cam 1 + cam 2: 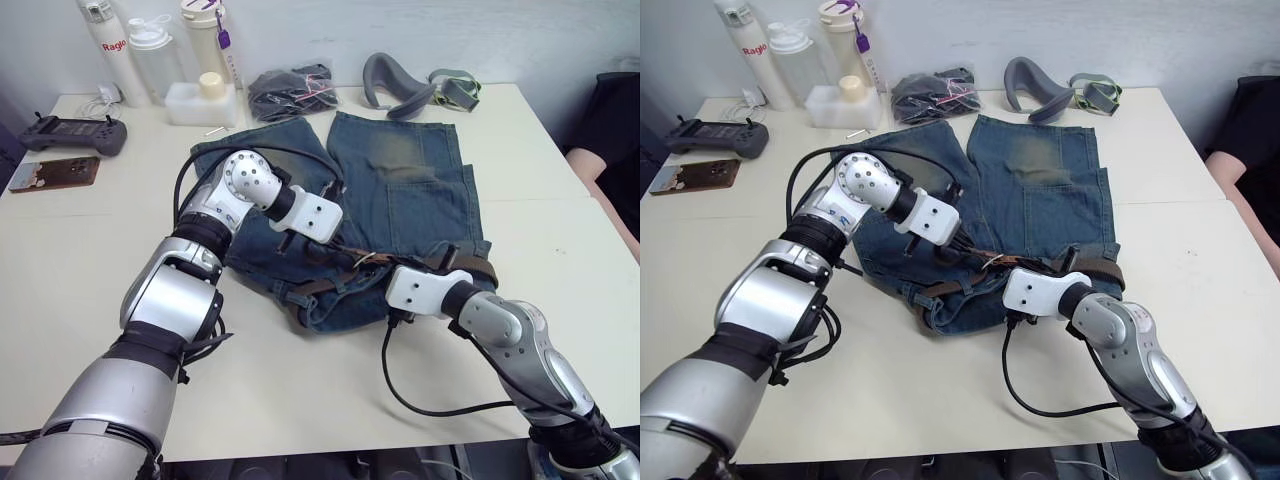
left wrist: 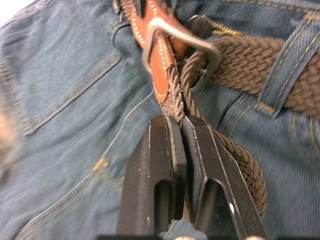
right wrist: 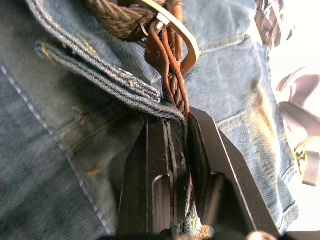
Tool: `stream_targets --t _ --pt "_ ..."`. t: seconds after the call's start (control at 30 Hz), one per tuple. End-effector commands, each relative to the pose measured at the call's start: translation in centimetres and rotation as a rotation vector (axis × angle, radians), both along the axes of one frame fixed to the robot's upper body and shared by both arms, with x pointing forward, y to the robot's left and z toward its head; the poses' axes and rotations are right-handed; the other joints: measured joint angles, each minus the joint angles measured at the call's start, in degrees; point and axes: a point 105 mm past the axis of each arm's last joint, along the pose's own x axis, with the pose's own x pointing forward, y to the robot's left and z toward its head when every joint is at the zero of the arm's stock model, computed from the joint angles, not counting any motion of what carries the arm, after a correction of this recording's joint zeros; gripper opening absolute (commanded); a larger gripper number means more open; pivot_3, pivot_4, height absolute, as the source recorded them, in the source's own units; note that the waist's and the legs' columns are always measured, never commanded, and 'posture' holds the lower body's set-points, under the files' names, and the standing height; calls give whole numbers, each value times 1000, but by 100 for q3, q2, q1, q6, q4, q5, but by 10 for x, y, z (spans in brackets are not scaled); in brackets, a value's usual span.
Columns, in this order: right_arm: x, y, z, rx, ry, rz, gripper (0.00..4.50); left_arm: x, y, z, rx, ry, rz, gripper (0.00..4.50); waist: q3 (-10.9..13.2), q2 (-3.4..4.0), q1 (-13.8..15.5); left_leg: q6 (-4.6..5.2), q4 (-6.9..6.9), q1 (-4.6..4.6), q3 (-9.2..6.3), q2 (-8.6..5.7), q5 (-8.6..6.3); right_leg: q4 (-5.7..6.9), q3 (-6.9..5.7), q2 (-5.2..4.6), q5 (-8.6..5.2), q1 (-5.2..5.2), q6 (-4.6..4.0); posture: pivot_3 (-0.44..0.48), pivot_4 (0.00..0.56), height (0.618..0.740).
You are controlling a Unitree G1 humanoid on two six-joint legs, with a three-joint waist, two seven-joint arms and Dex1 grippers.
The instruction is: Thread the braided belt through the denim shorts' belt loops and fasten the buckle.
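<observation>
Closest to us, our right gripper [image 3: 181,120] is squeezed tight on the braided belt [image 2: 250,60] together with a fold of the waistband, right next to the silver buckle [image 3: 177,30]. Our left gripper [image 2: 181,125] is just across from it, pinching the brown woven part of the belt where it joins the tan leather end. The buckle sits between the two grippers, and the strap loops around beside it. The belt runs along the waistband of the denim shorts [image 1: 420,200] and goes under one of the belt loops [image 2: 287,55]. The shorts lie flat on the white table [image 1: 300,400] with the legs pointing away from us. Past the legs, we see a dark bundle [image 1: 290,90], a grey padded strap [image 1: 390,80] and some bottles [image 1: 150,55].
</observation>
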Motion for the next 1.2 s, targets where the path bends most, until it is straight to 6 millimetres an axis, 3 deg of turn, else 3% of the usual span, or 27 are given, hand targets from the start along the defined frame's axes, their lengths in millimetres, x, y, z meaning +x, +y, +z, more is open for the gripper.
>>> stream_targets --t 0.03,0.47,0.63,0.67,0.73,0.8,0.9,0.93,1.13,1.2 --pt "-8 13 21 22 -83 55 18 -10 -20 7 -37 1 -70 0 0 0 0 0 0 0 0 0 0 0 0 0 0 0 0 0 150 740" --pt "-15 22 12 59 9 92 18 -25 -43 -4 -76 68 -96 0 -1 1 -6 0 1 5 3 0 0 5 7 0 0 0 0 0 150 740" --pt "-21 28 13 174 87 105 18 -29 -56 -10 -86 92 -83 0 -3 -1 0 0 2 5 2 0 0 6 8 0 0 1 0 0 150 740" --pt "-23 28 13 188 100 107 960 -29 -57 -11 -84 94 -79 0 -3 -1 0 0 3 5 3 -1 0 7 10 0 0 1 0 0 150 740" --pt "-27 26 9 208 151 101 1727 -29 -56 -13 -79 98 -71 0 -3 -1 1 0 3 6 2 -1 0 9 10 0 0 1 0 0 150 740" --pt "-33 20 0 191 207 85 2766 -29 -55 -16 -66 104 -62 0 -5 2 15 0 3 6 2 -1 0 8 11 0 0 1 0 0 150 740" --pt "-47 -2 -6 285 313 2 4195 -28 -49 -20 -44 114 -51 0 -7 1 37 3 6 5 -3 -6 -2 7 11 -2 0 4 0 0 150 740" --pt "-51 -9 -8 296 342 -17 4487 -28 -48 -21 -40 115 -49 0 -7 1 41 3 6 4 -5 -7 -2 7 11 -2 0 5 0 0 150 740" --pt "-69 -39 16 376 417 -68 4487 -28 -47 -25 -30 127 -42 0 -14 4 19 7 6 21 -4 -7 -4 18 19 -4 -1 12 -1 0 150 740" --pt "-67 -50 29 365 370 -96 4487 -28 -48 -25 -32 130 -43 0 -14 4 21 6 4 22 -8 -6 -4 18 19 -3 -1 13 -2 0 150 740"
